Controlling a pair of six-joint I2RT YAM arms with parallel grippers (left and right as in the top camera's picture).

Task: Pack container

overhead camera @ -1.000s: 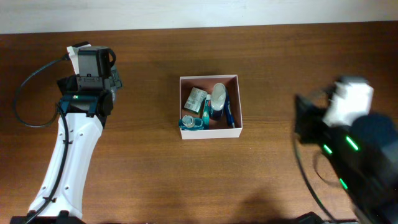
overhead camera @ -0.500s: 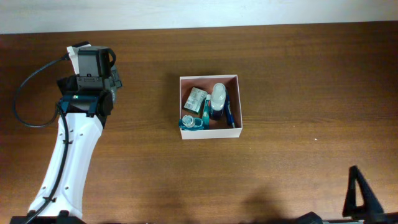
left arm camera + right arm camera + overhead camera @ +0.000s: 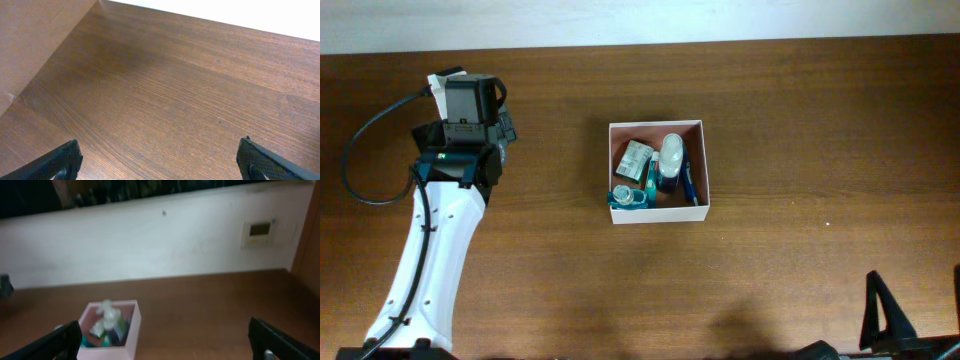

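Note:
The container (image 3: 703, 165), a square shallow box with white walls and a reddish-brown inside, sits mid-table and holds several toiletries, among them a teal glass bottle (image 3: 627, 197) and a white-capped blue bottle (image 3: 670, 162). It also shows blurred in the right wrist view (image 3: 134, 332). My left gripper (image 3: 160, 162) is open and empty over bare wood at the table's far left. My right gripper (image 3: 162, 342) is open and empty, drawn back well away from the container; only part of that arm (image 3: 890, 325) shows at the bottom right of the overhead view.
The left arm (image 3: 445, 215) lies along the table's left side with a black cable (image 3: 360, 150) looping beside it. A white wall (image 3: 165, 235) with a small wall panel (image 3: 260, 230) runs behind the table's far edge.
The right arm has pulled back from the table's right side towards the bottom right corner, nearly out of the overhead view. The left arm and the container have not moved.

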